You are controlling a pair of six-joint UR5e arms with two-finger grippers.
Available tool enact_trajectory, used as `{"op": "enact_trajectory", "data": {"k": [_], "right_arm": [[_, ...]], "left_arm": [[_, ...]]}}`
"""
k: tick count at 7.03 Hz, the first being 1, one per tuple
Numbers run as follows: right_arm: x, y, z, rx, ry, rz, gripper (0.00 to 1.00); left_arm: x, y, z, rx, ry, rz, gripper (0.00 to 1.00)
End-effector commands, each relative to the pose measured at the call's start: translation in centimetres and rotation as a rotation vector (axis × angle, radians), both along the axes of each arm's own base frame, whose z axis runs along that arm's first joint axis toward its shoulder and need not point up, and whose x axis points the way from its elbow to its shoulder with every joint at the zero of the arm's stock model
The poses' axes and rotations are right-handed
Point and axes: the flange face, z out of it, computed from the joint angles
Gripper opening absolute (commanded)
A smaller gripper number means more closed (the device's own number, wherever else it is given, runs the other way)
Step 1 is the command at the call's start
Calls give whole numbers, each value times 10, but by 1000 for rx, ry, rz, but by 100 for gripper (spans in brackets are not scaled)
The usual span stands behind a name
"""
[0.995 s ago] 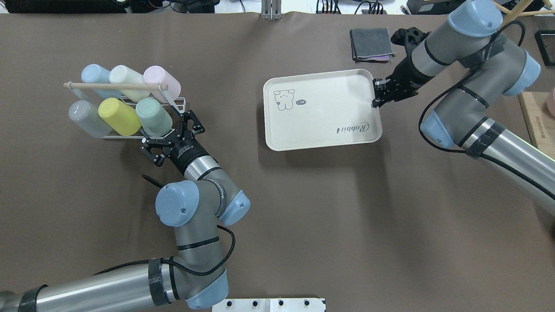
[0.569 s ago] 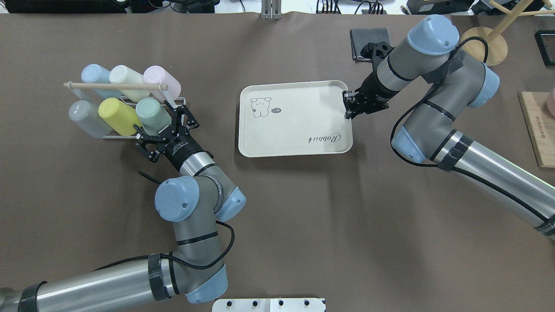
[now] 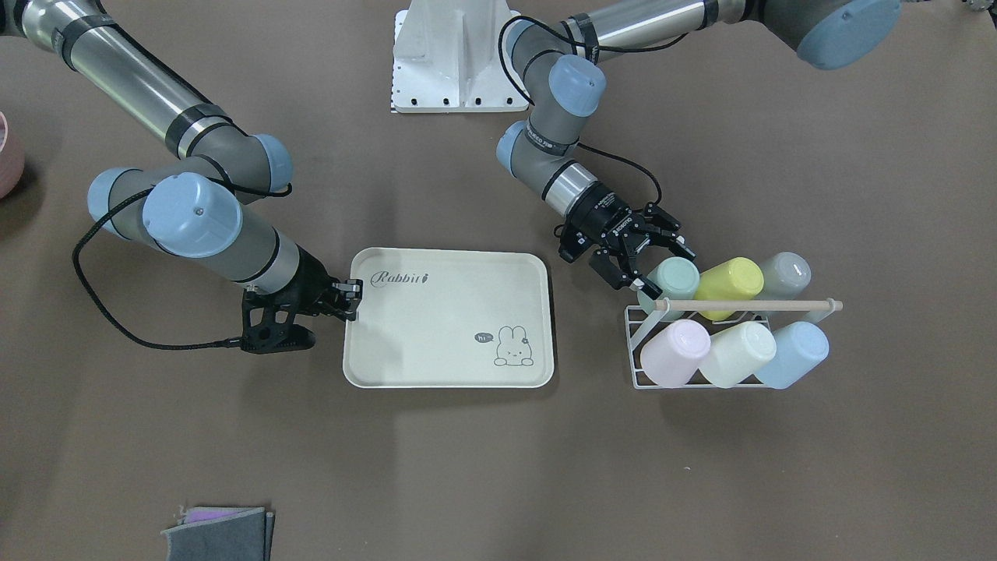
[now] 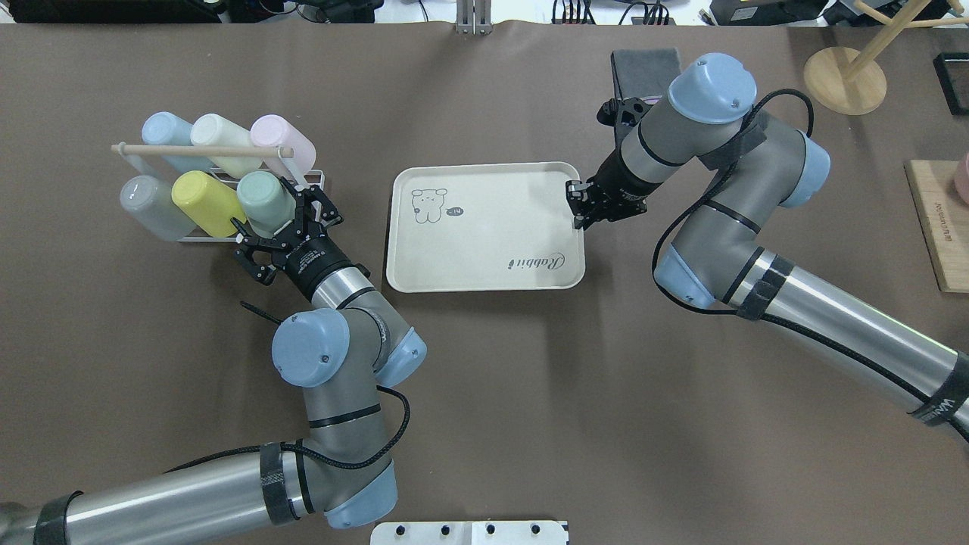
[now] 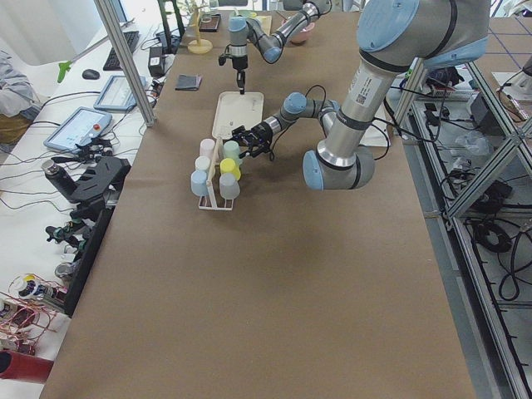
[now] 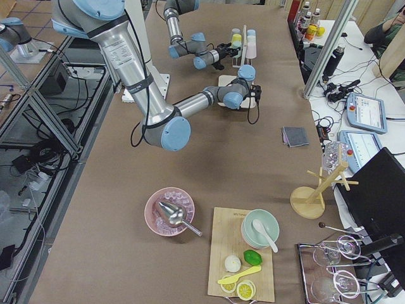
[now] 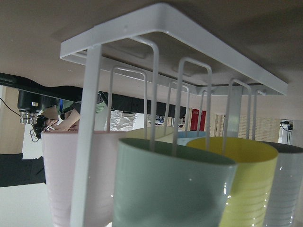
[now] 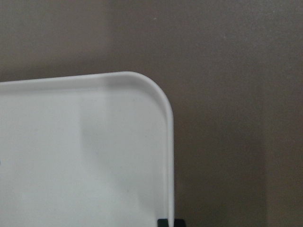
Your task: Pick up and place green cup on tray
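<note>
**Table** (image 4: 530, 424): brown top, everything below but the tray stands on it.

**Left arm** (image 4: 333, 363): bent at the elbow, reaching out to the rack.

**Right arm** (image 4: 757, 272): reaches in over the table to the tray's short side.

**Tray** (image 4: 484, 242): cream, held level just above the table mid-way between the arms and near the rack. Rabbit drawing at the rack end, script at the other. No cup on it yet.

**Rack** (image 7: 123, 29): white wire with a wooden bar handle. It holds six cups tipped over on its pegs, in two rows of three.

**Cloth** (image 4: 643, 64): grey, folded, at the far edge behind the right arm.

**Green cup** (image 4: 265, 203): mint. It sits on its peg at the tray end of the row nearer the robot, with the yellow cup (image 4: 204, 200) touching beside it. It fills the left wrist view.

**Left gripper** (image 4: 278, 225): jaws spread wide and holding nothing. One finger sits to each side of the green cup's near end, and I cannot tell whether either touches it.

**Right gripper** (image 4: 579, 208): fingers drawn close together at the tray's rim, near a corner. It looks to be pinching the edge.

**Step in hand**, as I judge it: the reach for the green cup, lined up but not yet gripped.

**Next move**, as I judge it:
- Ease in a little and close on the cup's wall without nudging the yellow cup.
- Draw the cup back along its peg rather than straight up.
- Keep under or clear of the wooden bar.
- Swing the cup across to the tray.
</note>
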Motion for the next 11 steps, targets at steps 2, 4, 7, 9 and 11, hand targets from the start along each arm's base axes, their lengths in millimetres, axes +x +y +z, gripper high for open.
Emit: {"op": "enact_trajectory", "data": {"k": [2,4,7,9,11], "right_arm": [[-13,11,4,4,11,-11,0],[-13,12,7,12,14,-15,60],[-3,5,9,40,26,11,100],[100,-33,30,42,32,125,100],[196,-61,70,121,95,164,100]], "left_arm": [[0,-1,1,0,-1,-3,78],[0,-2,3,1,-3,-4,63],[-1,-2,0,-4,-18,-1,36],[-15,3,-20,-13,-35,2,34],[-32,9,-41,-16,-39,1,34]]}}
